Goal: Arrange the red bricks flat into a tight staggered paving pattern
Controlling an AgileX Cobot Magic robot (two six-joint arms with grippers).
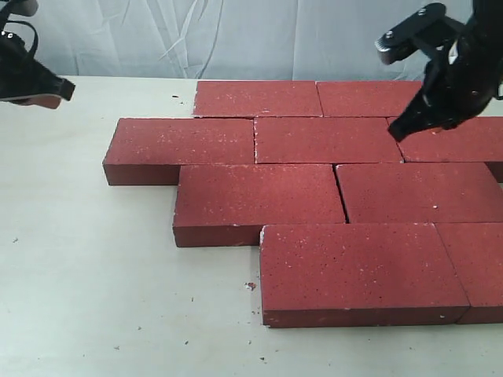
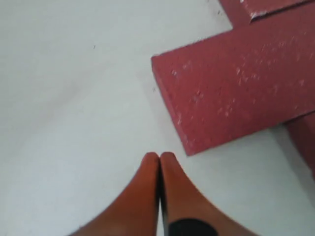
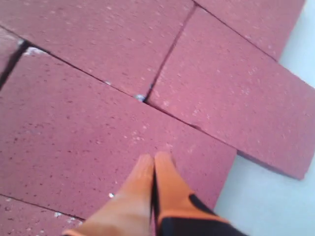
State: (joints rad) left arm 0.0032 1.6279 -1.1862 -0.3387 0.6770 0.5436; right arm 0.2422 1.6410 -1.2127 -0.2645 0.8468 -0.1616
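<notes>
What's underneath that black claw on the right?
Only red bricks, flat and close together, lie beneath the shut right gripper. The patch behind it is covered in the exterior view.

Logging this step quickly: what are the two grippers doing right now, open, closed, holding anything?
Left gripper: jaws closed, holding nothing.
Right gripper: jaws closed, empty, over the red bricks.

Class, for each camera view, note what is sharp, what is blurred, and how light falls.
Exterior view: sharp, evenly lit dark red speckled rectangular bricks, no glare. Left wrist view: soft, orange left end effector blurred. Right wrist view: bricks fairly sharp, right end effector blurred.
</notes>
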